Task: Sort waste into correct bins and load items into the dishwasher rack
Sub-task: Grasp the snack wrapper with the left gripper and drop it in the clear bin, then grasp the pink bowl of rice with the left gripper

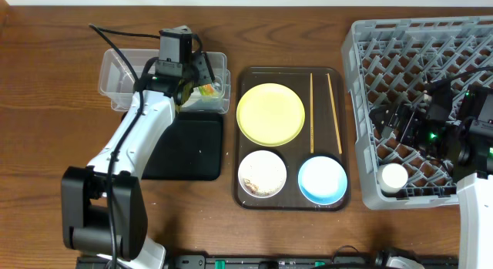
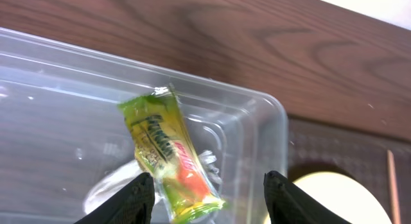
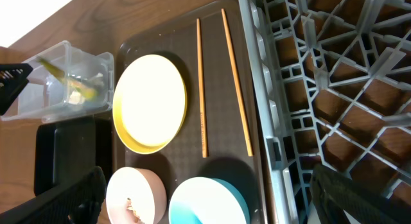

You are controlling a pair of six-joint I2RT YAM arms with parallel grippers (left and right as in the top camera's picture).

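Fingers of the left gripper stand spread apart and hold nothing. The green-and-orange snack wrapper sits tilted just ahead of them, in line with their gap, inside the clear tub. Dark lettering runs along the wrapper's green part, too blurred to read. Seen from overhead, the left arm stretches from its base at the near table edge up to the tub's right end, with the black tray beside its forearm.

The right gripper is likewise wide open and empty. Its wrist hangs over the dishwasher rack, facing left. The small white cup stands in the rack, just on the robot's side of this gripper. Ahead of its gap lies the light blue bowl, with the white bowl holding rice-like scraps next to that. Farther out on the brown serving tray are the yellow plate and two chopsticks, lying side by side.
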